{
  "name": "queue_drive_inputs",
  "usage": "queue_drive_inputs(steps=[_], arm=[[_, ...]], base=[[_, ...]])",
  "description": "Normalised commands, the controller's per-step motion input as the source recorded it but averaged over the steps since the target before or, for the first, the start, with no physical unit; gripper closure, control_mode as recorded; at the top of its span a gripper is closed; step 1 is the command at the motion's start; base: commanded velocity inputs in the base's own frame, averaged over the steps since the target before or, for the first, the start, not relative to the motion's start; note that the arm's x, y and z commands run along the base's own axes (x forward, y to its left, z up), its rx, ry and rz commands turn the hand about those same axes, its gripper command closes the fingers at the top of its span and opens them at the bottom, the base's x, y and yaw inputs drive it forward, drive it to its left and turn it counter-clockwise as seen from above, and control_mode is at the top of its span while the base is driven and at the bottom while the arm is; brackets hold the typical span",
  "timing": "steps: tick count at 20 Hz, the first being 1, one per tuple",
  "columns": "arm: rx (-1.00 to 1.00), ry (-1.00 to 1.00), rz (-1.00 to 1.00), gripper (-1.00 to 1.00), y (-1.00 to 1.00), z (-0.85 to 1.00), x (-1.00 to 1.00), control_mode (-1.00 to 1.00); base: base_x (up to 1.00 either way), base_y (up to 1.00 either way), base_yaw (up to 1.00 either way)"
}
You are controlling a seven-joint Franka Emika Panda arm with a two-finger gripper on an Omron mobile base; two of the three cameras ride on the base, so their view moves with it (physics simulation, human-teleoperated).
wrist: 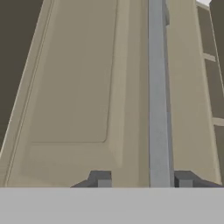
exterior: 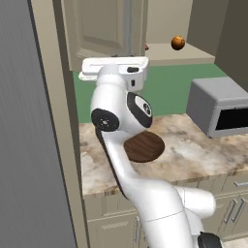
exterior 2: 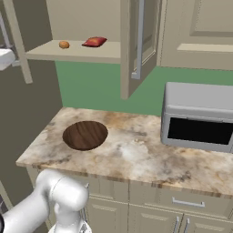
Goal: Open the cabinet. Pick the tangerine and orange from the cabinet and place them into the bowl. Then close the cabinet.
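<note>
The marbled, beige-and-brown stone worktop [exterior 2: 136, 150] runs along a green back wall [exterior 2: 91, 86], with beige base cabinets and drawers [exterior 2: 173, 205] beneath it. On the worktop sits the wide dark wooden bowl [exterior 2: 85, 134], well apart from a grey microwave [exterior 2: 199, 117] with a black window that stands at the far right. Nothing lies in the bowl.

Above, the beige wall cabinet [exterior 2: 86, 22] stands with both doors swung open. On its bare shelf [exterior 2: 73, 52] rests a small orange fruit [exterior 2: 64, 44], and just beside it a flat red packet [exterior 2: 94, 42]. In the left base view the orange fruit shows round and dark orange against the cabinet's back; whether it is the tangerine or the orange, I cannot tell.

The white arm [exterior: 121, 121] rises over the worktop with its hand up at the left door [exterior: 99, 29]. In the hand view the gripper [wrist: 144, 180] sits close against the raised panel of that door, its dark fingers [wrist: 101, 179] standing apart on either side of the long silver bar handle [wrist: 157, 96]. Whether they touch it or merely straddle it, I cannot tell.

A tall grey panel [exterior: 29, 135] closes off the room to the left.
</note>
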Motion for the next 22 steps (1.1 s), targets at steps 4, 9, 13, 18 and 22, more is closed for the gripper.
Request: queue_drive_inputs(steps=[4,9,13,18,22], arm=[[0.01,0.01,-0.01,-1.0,0.1,0.0,-0.09,-1.0],[0.0,-0.04,0.0,-1.0,0.0,-0.03,-0.94,-1.0],[0.0,-0.01,0.0,-1.0,-0.12,-0.01,-0.98,-1.0],[0.11,0.03,0.02,-1.0,-0.64,0.0,-0.52,-1.0],[0.26,0.04,0.2,-1.0,-0.94,0.01,0.26,-1.0]], base=[[0.0,0.0,0.0],[0.0,0.0,0.0],[0.0,0.0,0.0],[0.0,0.0,0.0],[0.0,0.0,0.0]])
